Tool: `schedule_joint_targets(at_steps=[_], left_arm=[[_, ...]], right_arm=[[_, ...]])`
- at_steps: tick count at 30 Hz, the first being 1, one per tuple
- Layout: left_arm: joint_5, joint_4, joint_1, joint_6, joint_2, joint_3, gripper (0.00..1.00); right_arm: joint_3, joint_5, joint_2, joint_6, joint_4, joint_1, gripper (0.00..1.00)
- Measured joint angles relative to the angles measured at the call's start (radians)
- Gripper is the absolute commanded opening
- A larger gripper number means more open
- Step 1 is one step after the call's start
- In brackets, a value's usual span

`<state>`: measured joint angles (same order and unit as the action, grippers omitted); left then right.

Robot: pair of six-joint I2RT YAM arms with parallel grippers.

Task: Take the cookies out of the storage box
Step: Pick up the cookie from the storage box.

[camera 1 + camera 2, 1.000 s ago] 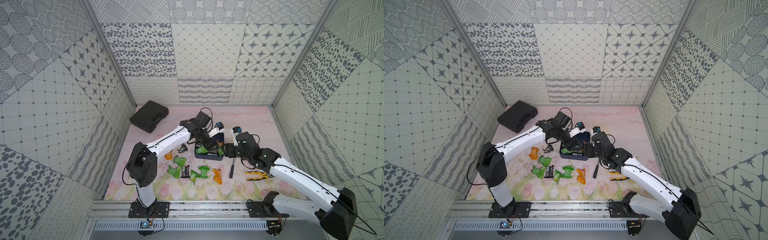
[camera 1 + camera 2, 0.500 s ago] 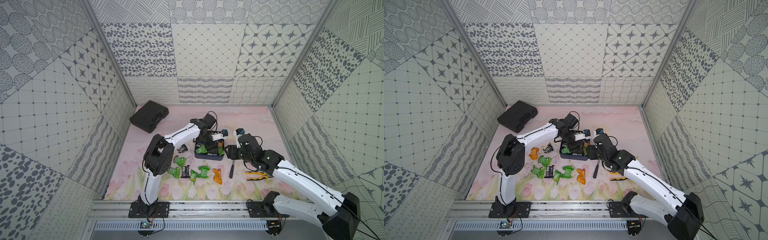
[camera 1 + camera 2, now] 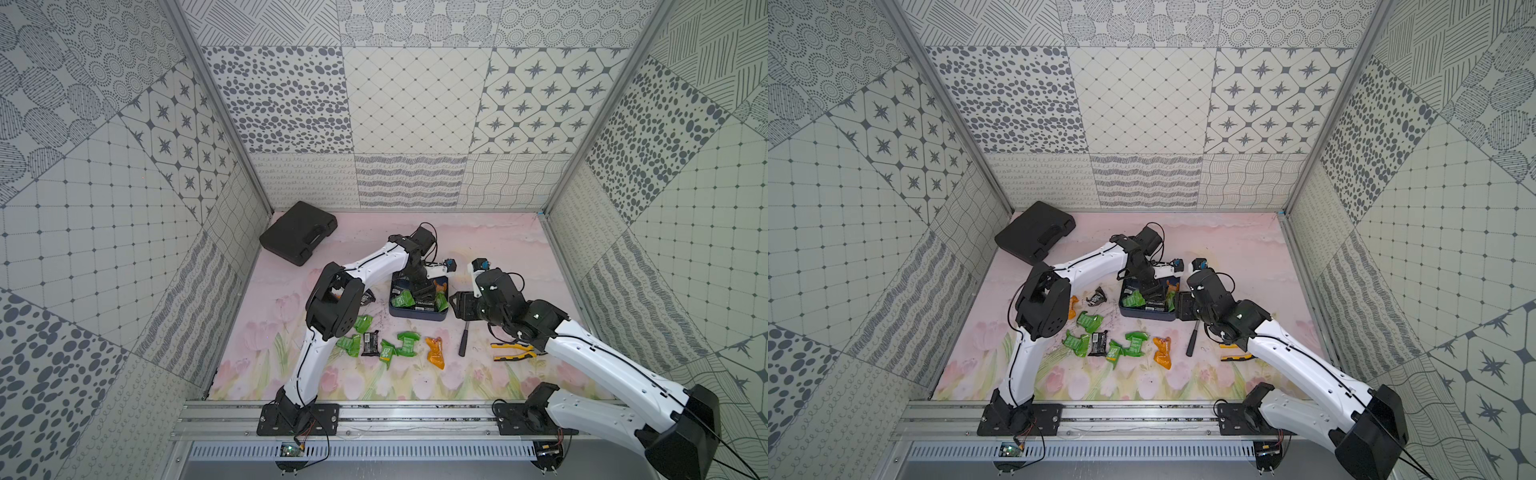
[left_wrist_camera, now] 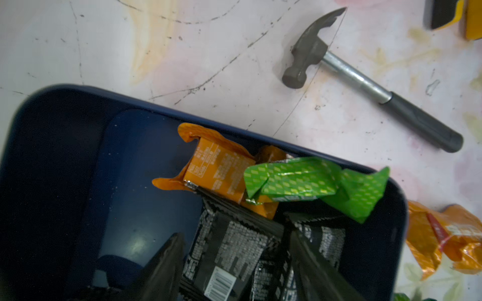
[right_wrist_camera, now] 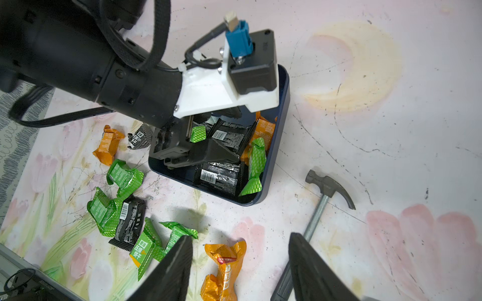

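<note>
Navy storage box holds crinkly black, green, orange cookies; left claw, right claw both released

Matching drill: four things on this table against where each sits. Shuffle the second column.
1. dark navy-blue shallow storage box
2. grey steel claw hammer, black grip
3. black moulded plastic case
4. yellow-and-black pliers

a. far corner of the mat
b. beyond the hammer from the box
c. holds wrapped cookies
d. between box and pliers

Pairs: 1-c, 2-d, 3-a, 4-b.
</note>
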<state>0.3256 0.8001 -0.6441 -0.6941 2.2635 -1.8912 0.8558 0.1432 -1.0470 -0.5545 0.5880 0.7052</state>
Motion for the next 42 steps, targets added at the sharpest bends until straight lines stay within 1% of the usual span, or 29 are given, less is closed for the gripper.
schedule_joint_targets(at_steps=[13,20,24,26,31,38,42], left_arm=[[-0.035,0.048,0.013,-0.008,0.079,-0.073,0.62],[-0.043,0.058,0.019,-0.006,0.092,-0.079,0.54],[-0.045,0.058,0.019,-0.003,0.092,-0.079,0.48],[-0.049,0.058,0.019,-0.003,0.089,-0.079,0.46],[-0.072,0.056,0.019,0.009,0.066,-0.072,0.41],[-0.100,0.055,0.019,0.029,0.002,-0.039,0.40],[-0.114,0.042,0.020,0.051,-0.079,0.016,0.40]], right_arm=[[0.000,0.002,-0.001,0.004,0.000,0.000,0.63],[0.000,0.005,-0.001,0.004,0.000,-0.001,0.63],[0.000,0.008,-0.001,0.004,0.000,-0.001,0.63],[0.000,0.008,-0.001,0.004,0.000,-0.001,0.63],[0.000,0.010,-0.001,0.004,0.000,-0.001,0.63],[0.000,0.015,-0.001,0.004,0.000,-0.001,0.63],[0.000,0.016,-0.001,0.004,0.000,-0.001,0.63]])
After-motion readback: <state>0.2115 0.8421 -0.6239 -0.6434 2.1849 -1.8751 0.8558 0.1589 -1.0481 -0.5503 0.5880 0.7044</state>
